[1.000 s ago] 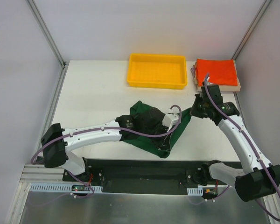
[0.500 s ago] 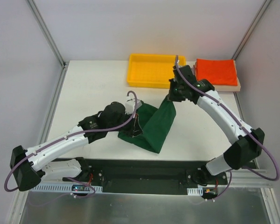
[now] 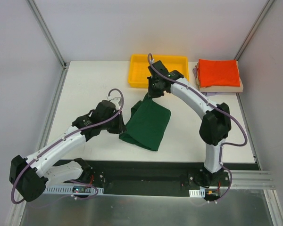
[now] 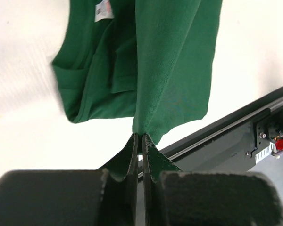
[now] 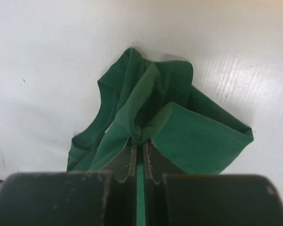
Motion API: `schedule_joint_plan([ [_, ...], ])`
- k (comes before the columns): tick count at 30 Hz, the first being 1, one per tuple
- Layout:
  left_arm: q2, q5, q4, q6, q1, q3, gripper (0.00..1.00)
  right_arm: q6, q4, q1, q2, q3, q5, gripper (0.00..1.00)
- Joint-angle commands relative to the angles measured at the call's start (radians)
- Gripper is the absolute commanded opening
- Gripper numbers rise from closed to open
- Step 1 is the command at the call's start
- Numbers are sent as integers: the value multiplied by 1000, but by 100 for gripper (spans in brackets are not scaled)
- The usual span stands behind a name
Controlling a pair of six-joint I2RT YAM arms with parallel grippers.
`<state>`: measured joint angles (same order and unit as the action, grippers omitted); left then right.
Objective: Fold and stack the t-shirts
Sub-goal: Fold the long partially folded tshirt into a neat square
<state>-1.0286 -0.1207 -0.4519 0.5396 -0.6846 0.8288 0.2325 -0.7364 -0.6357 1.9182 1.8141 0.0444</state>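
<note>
The dark green t-shirt [image 3: 148, 125] hangs between both grippers over the middle of the table, partly folded. My left gripper [image 3: 121, 121] is shut on its near left edge, with cloth [image 4: 174, 70] pinched between the jaws [image 4: 141, 139]. My right gripper [image 3: 151, 94] is shut on its far edge by the tray, with cloth [image 5: 179, 132] bunched at the jaws [image 5: 140, 141]. An orange-red folded t-shirt [image 3: 219, 72] lies on top of a stack at the far right, with a tan one [image 3: 224, 87] under it. A lavender edge [image 3: 195, 71] shows at the stack's left.
A yellow plastic tray [image 3: 134, 75] stands at the back middle, just behind my right gripper. A black rail [image 3: 146, 172] runs along the near table edge, also seen in the left wrist view [image 4: 236, 127]. Grey walls close in the table.
Both grippers have swept left with the green t-shirt. The right gripper went from beside the stack to in front of the tray. The shirt now hangs narrower, folded over.
</note>
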Motion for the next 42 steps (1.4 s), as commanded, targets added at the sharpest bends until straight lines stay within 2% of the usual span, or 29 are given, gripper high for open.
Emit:
schedule_joint_plan([
  [1, -4, -4, -67, 37, 46, -34, 0, 25, 41, -15, 82, 77, -18, 1],
  [5, -40, -13, -73, 39, 97, -57, 0, 39, 68, -24, 160, 112, -29, 1],
  [9, -85, 4, -82, 60, 122, -74, 0, 56, 117, -28, 228, 129, -83, 6],
  [10, -94, 27, -88, 71, 126, -77, 5, 60, 135, -28, 244, 131, -96, 12],
  [11, -105, 64, -93, 86, 131, -76, 16, 64, 152, -28, 258, 136, -101, 17],
  [12, -117, 93, -96, 91, 137, -69, 20, 68, 163, -28, 266, 140, -94, 21],
  [13, -126, 114, -94, 97, 141, -59, 30, 68, 170, -30, 271, 146, -86, 32],
  [14, -139, 140, -99, 100, 145, -45, 57, 62, 170, -28, 271, 158, -86, 59],
  [15, -149, 145, -105, 103, 146, -24, 74, 47, 169, -30, 263, 165, -89, 85],
  [16, -154, 145, -106, 108, 146, -8, 96, 36, 170, -30, 246, 160, -89, 96],
  [17, -151, 135, -107, 111, 146, 4, 99, 22, 173, -28, 223, 143, -86, 96],
  [20, -128, 124, -107, 109, 146, 20, 99, -33, 204, -30, 109, 42, -60, 96],
  [22, -108, 122, -107, 109, 146, 15, 99, -82, 255, -22, 20, -77, -69, 96],
  [24, -96, 58, -97, 105, 145, 13, 99, -113, 313, -12, -83, -203, -86, 96],
  [26, -94, -44, -42, 86, 145, 3, 99, -125, 391, 10, -132, -316, -159, 96],
  [29, -120, -296, 117, 75, 142, -29, 99, -102, 426, 57, -133, -401, -338, 96],
  [31, -165, -387, 223, 100, 134, -60, 99, -85, 469, 76, -121, -458, -373, 96],
  [35, -299, -360, 252, 117, 134, -69, 99, -49, 500, 93, -65, -496, -403, 96],
  [37, -361, -294, 254, 109, 137, -68, 99, -29, 500, 102, -51, -522, -390, 96],
  [42, -453, -151, 248, 96, 172, -33, 99, 31, 538, 107, -183, -737, -305, 96],
])
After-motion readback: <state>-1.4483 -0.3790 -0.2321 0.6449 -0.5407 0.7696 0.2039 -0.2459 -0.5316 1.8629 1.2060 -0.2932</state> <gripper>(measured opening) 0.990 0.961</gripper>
